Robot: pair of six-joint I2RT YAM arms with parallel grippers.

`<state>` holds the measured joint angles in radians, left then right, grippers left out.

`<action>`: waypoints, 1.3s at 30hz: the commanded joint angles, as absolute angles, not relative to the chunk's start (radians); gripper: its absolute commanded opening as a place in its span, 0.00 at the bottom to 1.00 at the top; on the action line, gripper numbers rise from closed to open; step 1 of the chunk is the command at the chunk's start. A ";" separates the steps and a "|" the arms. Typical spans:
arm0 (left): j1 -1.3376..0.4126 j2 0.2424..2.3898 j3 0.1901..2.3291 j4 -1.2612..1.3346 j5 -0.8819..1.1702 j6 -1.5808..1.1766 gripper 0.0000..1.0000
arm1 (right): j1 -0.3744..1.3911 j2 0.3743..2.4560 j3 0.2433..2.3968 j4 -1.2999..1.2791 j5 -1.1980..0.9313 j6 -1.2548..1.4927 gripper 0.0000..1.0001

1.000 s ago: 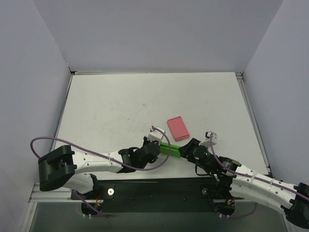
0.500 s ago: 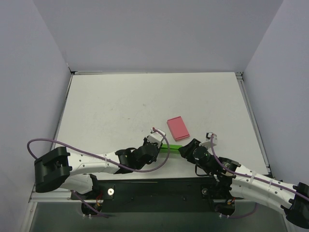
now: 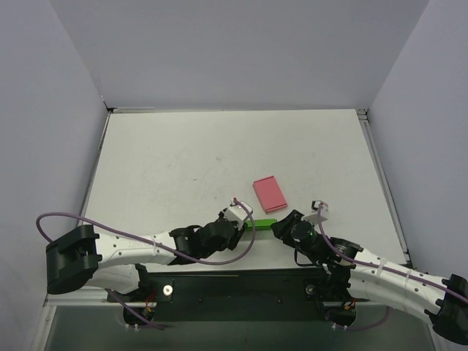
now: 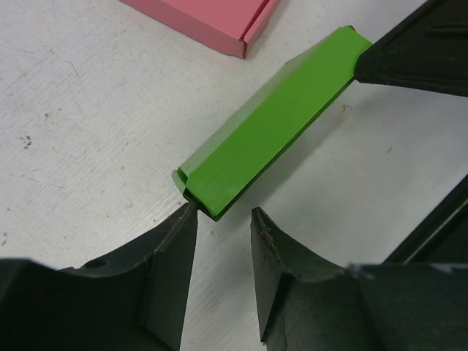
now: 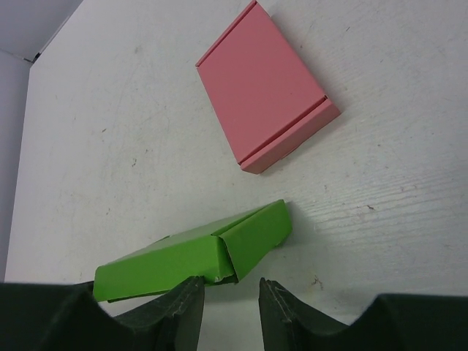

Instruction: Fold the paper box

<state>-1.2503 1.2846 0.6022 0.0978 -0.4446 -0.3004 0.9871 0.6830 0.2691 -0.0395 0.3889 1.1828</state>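
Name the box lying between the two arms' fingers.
The green paper box; the pink box lies flat farther back, untouched.

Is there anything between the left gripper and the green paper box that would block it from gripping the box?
Nothing visible does. The near end of the paper box lies right before the tips of the open left gripper; the pink box lies apart, farther off.

From above, the paper box (image 3: 261, 224) shows only as a thin green sliver between the left claw (image 3: 244, 222) and right claw (image 3: 277, 227). The left wrist view cuts the pink box (image 4: 212, 18) at its top edge. There the right claw covers the paper box's far end, leaving its grip unclear.
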 commanded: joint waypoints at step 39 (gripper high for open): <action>-0.859 1.683 0.919 0.115 0.116 -0.273 0.66 | 1.111 1.103 0.376 0.255 0.210 0.732 0.26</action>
